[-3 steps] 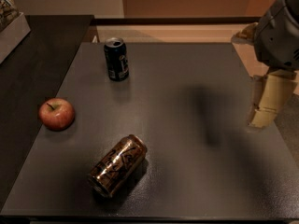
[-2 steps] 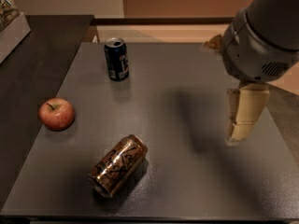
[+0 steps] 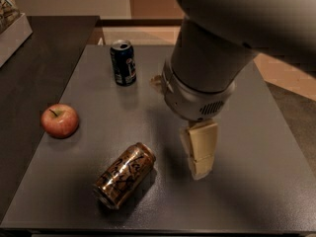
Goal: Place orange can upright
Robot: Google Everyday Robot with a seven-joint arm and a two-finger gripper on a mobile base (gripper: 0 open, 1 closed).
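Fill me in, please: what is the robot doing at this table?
The robot's arm reaches in over the grey table, with its gripper hanging low, just right of the orange can and not touching it. That can lies on its side near the front edge, not yet stood upright. A blue can stands upright at the back, and a red apple sits at the left.

Cream claw (image 3: 198, 169) pointing down beneath bulky grey wrist (image 3: 197, 90), right of centre.

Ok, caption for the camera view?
Gripper hovers beside the orange can lying on its side; blue can stands upright.
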